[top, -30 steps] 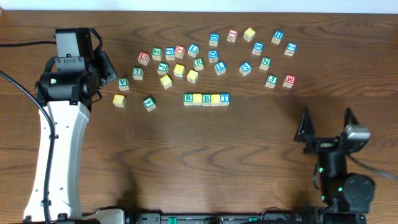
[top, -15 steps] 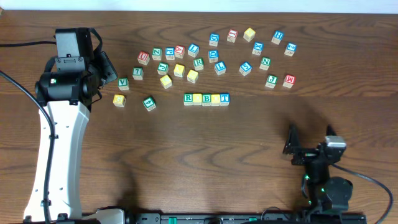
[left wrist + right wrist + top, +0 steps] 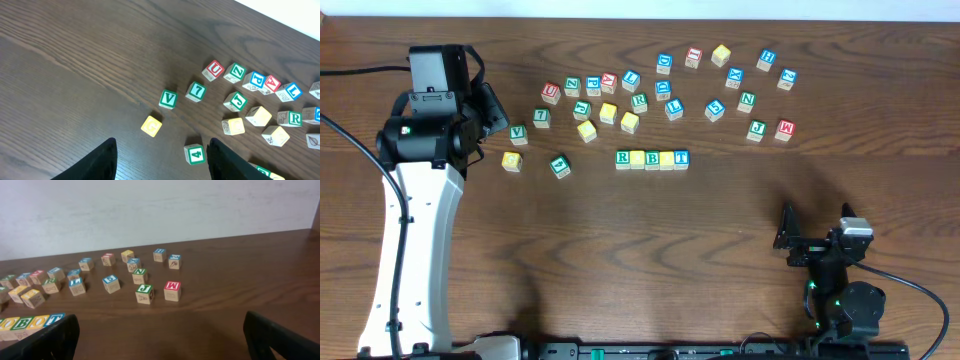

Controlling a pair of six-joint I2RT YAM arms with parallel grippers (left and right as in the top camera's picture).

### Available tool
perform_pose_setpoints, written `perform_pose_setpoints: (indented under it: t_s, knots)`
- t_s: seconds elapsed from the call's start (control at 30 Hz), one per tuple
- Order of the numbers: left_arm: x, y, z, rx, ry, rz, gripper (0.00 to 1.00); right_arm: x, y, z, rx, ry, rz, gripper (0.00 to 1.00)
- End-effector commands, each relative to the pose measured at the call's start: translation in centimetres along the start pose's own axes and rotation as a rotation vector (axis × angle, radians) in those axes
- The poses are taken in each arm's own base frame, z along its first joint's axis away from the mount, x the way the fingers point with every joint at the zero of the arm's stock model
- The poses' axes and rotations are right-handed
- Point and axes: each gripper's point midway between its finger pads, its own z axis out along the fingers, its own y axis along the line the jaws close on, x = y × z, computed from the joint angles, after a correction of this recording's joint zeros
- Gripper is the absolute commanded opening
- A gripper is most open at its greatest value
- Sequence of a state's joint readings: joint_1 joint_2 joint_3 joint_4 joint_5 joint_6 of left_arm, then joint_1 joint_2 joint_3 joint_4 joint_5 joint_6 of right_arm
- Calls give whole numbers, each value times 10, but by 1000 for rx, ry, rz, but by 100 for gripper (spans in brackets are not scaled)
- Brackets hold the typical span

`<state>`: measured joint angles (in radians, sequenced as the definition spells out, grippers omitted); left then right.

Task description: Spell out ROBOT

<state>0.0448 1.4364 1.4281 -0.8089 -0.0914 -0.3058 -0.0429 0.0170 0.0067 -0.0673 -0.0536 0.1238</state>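
Observation:
Five cubes stand in a tight row at mid-table: green-framed R (image 3: 622,158), yellow (image 3: 637,158), green-framed B (image 3: 652,158), a second yellow (image 3: 667,158) and blue-framed T (image 3: 681,158). The right wrist view catches this row (image 3: 30,322) at its lower left. My left gripper (image 3: 492,125) hovers at the far left, well away from the row. It is open (image 3: 162,165) with nothing between its fingers. My right gripper (image 3: 817,228) hangs near the front right edge. It is wide open (image 3: 160,345) over bare wood.
Loose cubes lie scattered behind the row, among them another green R (image 3: 639,101), a red M (image 3: 784,129) and a green J (image 3: 756,128). Below my left gripper lie a green V (image 3: 168,99), a 7 (image 3: 196,91), a yellow cube (image 3: 151,125) and a green 4 (image 3: 194,154).
My right arm has drawn back toward the table's front edge and a little left, then settled. The left arm and the cubes have not moved.

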Motion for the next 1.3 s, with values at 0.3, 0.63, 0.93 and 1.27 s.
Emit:
perform_pose_setpoints:
  t_s: [0.3,0.63,0.93,1.27]
  knots:
    - [-5,1,-3,-1,-13,8,57,1,-1,0,1,3,-5,99]
    - [-2,1,-26,20,-59,21,57,1,-1,0,1,3,-5,99]
    - [51,40,-50,-35,-130,36,57,1,-1,0,1,3,-5,99]
    - [88,48,-43,105,-457,-26,57,1,-1,0,1,3,-5,99]
